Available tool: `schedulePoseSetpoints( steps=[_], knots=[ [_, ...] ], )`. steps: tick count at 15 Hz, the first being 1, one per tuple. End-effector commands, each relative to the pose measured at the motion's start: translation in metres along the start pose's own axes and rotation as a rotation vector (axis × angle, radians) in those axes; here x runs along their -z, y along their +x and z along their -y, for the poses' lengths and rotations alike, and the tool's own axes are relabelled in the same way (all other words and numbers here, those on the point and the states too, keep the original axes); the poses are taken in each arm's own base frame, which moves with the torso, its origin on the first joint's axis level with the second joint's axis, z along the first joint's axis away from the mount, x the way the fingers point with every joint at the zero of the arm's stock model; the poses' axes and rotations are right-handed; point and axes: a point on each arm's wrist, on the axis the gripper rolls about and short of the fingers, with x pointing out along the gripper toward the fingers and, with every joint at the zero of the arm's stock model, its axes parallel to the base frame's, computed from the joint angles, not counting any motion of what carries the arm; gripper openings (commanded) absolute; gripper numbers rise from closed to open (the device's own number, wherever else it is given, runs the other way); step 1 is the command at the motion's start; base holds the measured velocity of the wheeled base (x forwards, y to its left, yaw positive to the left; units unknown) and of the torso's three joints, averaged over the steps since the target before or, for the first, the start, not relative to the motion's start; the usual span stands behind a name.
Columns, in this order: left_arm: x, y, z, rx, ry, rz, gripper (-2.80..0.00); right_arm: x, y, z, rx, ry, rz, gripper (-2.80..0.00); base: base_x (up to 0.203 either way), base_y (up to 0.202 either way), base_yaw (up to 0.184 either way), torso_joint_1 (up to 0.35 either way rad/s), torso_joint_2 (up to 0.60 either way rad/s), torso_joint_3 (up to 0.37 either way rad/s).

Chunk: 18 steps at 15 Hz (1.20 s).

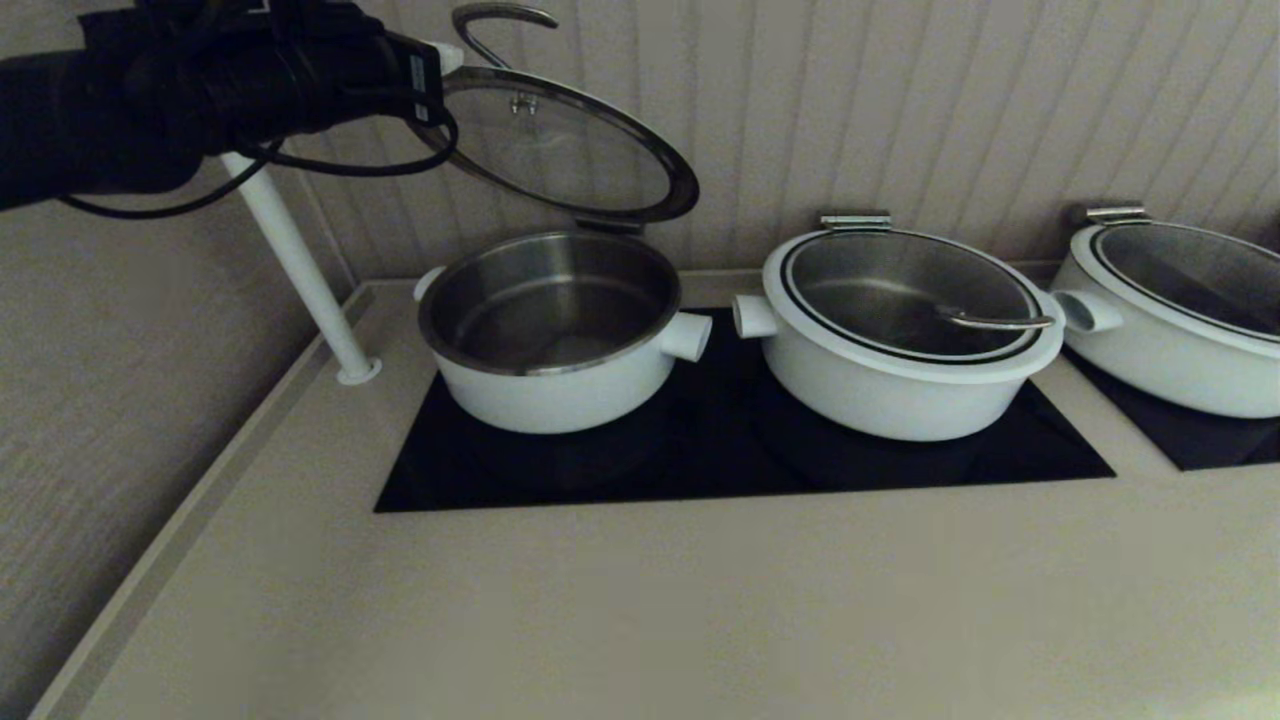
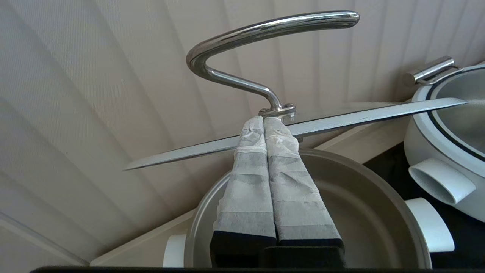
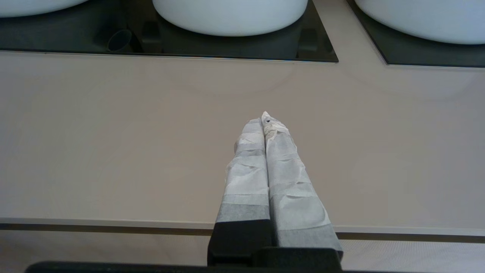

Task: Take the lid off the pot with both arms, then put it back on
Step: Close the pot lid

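Observation:
The lid (image 1: 560, 150) is tilted up and open above the pot (image 1: 555, 320), its back edge down at the hinge, its steel loop handle (image 1: 500, 25) on top. The pot is open, steel inside, with its white stub handle (image 1: 690, 335) pointing right. My left gripper (image 1: 448, 58) is at the lid's raised left edge. In the left wrist view the left gripper (image 2: 264, 120) is shut, its taped tips against the lid's rim (image 2: 379, 113) just below the handle's base (image 2: 278, 110), not clamped on it. My right gripper (image 3: 265, 117) is shut and empty over the bare counter in front of the cooktop.
A second white pot (image 1: 905, 330) with its lid on stands right of the open one, a third (image 1: 1180, 310) at the far right. A white pole (image 1: 300, 270) stands left of the pot. The black cooktop (image 1: 740, 460) lies under the pots, with the ribbed wall close behind.

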Motion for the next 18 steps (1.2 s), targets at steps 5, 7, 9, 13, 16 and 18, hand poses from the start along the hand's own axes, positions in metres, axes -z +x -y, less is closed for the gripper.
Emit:
schedulePoseSetpoints(
  steps=[5, 7, 9, 13, 16, 18],
  knots=[
    [0.005, -0.005, 0.002, 0.007, 0.02, -0.025, -2.8, 0.0, 0.0, 0.0, 0.0, -0.001, 0.001, -2.8, 0.0, 0.0, 0.0, 0.0, 0.0, 0.0],
    [0.005, -0.006, 0.002, 0.008, 0.019, -0.03, -2.8, 0.0, 0.0, 0.0, 0.0, 0.0, 0.001, -2.8, 0.0, 0.0, 0.0, 0.0, 0.0, 0.0],
    [0.005, -0.006, 0.002, 0.008, 0.019, -0.031, -2.8, 0.0, 0.0, 0.0, 0.0, 0.0, 0.001, -2.8, 0.0, 0.0, 0.0, 0.0, 0.0, 0.0],
    [0.007, -0.012, 0.004, 0.012, 0.015, -0.048, -2.8, 0.0, 0.0, 0.0, -0.001, -0.001, 0.001, -2.8, 0.0, 0.0, 0.0, 0.0, 0.0, 0.0],
    [0.009, -0.016, 0.006, 0.017, 0.012, -0.062, -2.8, 0.0, 0.0, 0.0, -0.001, 0.0, 0.001, -2.8, 0.0, 0.0, 0.0, 0.0, 0.0, 0.0],
    [0.01, -0.019, 0.007, 0.019, 0.011, -0.072, -2.8, 0.0, 0.0, 0.0, -0.001, -0.001, 0.001, -2.8, 0.0, 0.0, 0.0, 0.0, 0.0, 0.0]
  ],
)
